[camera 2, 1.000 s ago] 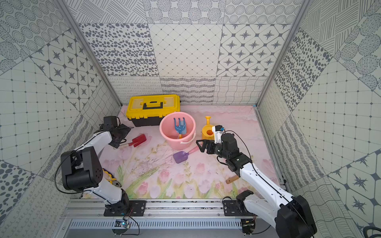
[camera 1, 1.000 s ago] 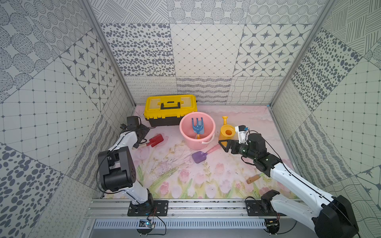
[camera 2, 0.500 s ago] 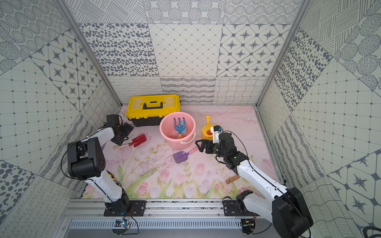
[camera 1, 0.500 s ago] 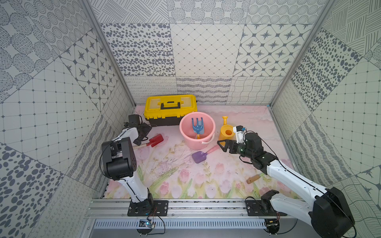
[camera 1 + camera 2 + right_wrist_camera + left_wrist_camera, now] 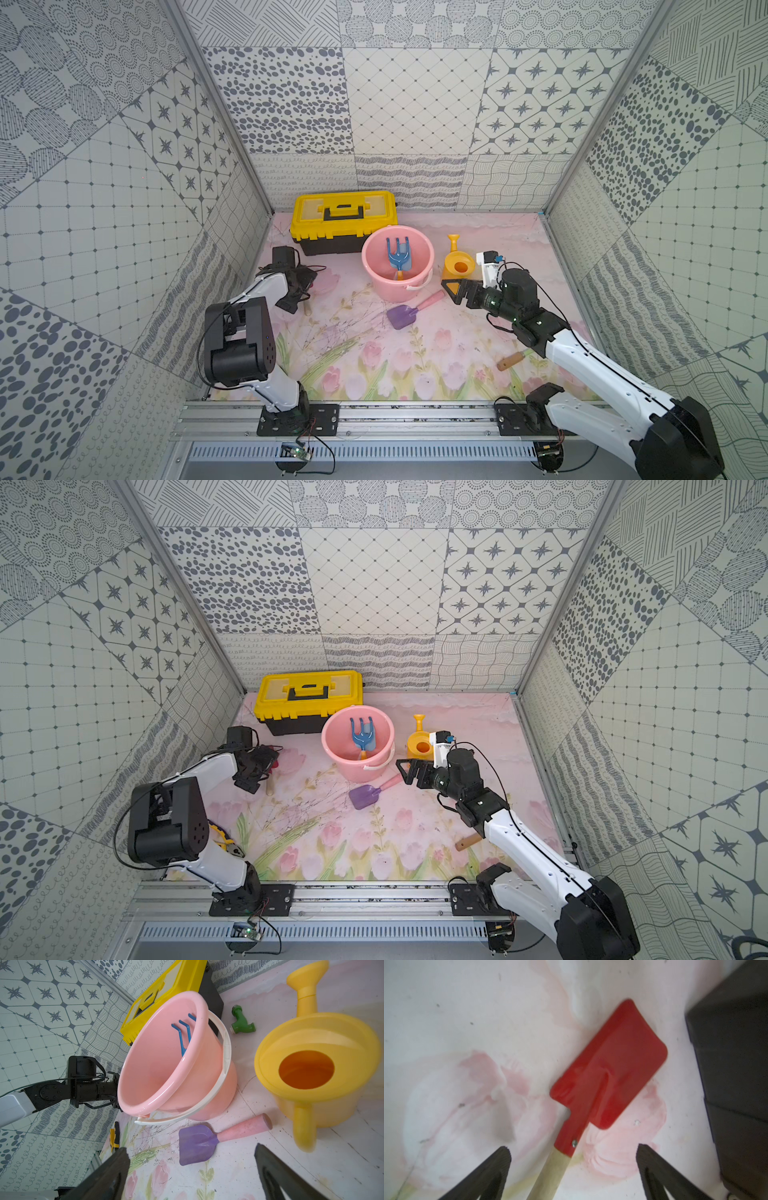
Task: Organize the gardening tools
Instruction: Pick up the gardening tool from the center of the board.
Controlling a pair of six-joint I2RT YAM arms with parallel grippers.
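Gardening tools: red spade (image 5: 608,1068) near toolbox, probably unheld, between jaws of wide-open left tool (image 5: 574,1148); next, close on wooden handle (image 5: 550,1174).

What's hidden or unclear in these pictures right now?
- Wooden handle: head hidden under the right arm, both top views.
- Red spade: handle end cut off in left wrist view; left hand mostly covers it in top views.
- Pliers: mostly behind the left arm, top view.
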